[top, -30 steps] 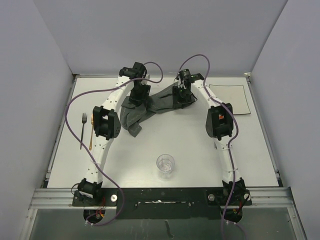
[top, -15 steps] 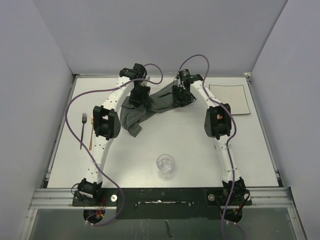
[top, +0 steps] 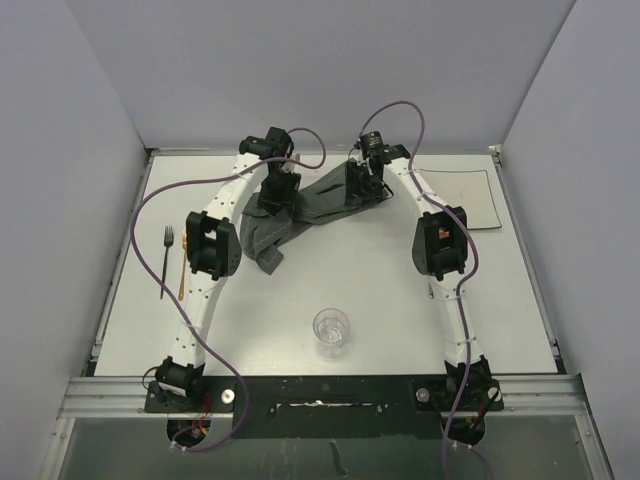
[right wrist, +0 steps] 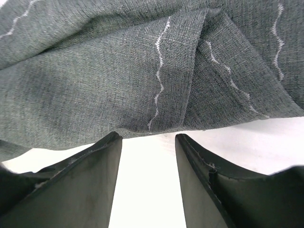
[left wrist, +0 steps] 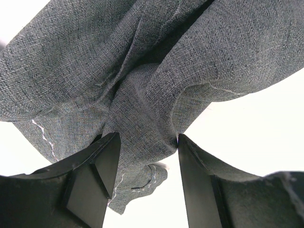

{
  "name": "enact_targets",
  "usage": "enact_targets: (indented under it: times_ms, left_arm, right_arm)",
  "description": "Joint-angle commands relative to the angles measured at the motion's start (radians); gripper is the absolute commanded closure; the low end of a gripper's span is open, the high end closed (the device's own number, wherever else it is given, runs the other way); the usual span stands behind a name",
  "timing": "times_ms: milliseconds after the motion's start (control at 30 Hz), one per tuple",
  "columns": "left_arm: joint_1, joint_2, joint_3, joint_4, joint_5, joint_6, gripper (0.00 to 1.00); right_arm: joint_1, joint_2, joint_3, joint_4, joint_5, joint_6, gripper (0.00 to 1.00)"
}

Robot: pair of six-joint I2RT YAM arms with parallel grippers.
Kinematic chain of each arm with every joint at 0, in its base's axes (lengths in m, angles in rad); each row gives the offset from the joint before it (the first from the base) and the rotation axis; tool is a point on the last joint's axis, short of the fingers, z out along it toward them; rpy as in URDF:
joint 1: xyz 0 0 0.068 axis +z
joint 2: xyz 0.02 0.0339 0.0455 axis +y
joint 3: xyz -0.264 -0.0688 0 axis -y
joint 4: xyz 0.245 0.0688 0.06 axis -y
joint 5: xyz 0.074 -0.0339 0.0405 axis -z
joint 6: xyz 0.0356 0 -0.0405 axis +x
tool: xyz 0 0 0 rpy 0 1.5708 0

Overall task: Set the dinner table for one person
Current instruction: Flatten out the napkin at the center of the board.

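The dark grey stitched placemat [top: 300,212] lies crumpled at the back middle of the white dinner table [top: 400,300]. My left gripper [top: 276,196] hangs over its left part. In the left wrist view the left gripper [left wrist: 148,137] is open, and a bunched fold of the placemat [left wrist: 142,71] sits between its fingertips [left wrist: 102,161]. My right gripper [top: 363,184] is at the placemat's right end. In the right wrist view the right gripper [right wrist: 147,137] is open and empty over bare table [right wrist: 147,190], with the placemat's edge [right wrist: 142,71] just past its tips.
A white square plate [top: 460,200] lies at the back right. A fork [top: 166,262] and a thin brownish utensil [top: 181,272] lie at the left edge. A clear glass [top: 331,328] stands near the front middle.
My right gripper has moved a little toward the back of the table, and its cable loop has risen. The placemat's right end shifted slightly with it. The left arm has stayed put.
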Motion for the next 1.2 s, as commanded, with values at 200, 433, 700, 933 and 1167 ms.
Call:
enact_targets:
  times_ms: [200, 433, 700, 933, 1167]
  left_arm:
    - [0.009, -0.086, 0.004, -0.012, 0.012, 0.017, 0.50]
    - [0.009, -0.086, -0.008, -0.010, 0.012, 0.019, 0.50]
    - [0.007, -0.081, -0.008, -0.008, 0.016, 0.014, 0.50]
    - [0.007, -0.081, -0.012, -0.011, 0.013, 0.015, 0.50]
    - [0.008, -0.081, -0.014, -0.011, 0.014, 0.013, 0.50]
  right_arm:
    - [-0.002, -0.032, 0.068, 0.029, 0.014, 0.014, 0.50]
    - [-0.008, -0.027, 0.039, 0.035, 0.078, 0.010, 0.51]
    - [-0.034, 0.011, 0.020, 0.047, 0.014, 0.031, 0.50]
    - [-0.037, 0.046, 0.024, 0.054, -0.008, 0.036, 0.50]
    - [-0.036, 0.057, 0.018, 0.098, -0.103, 0.044, 0.50]
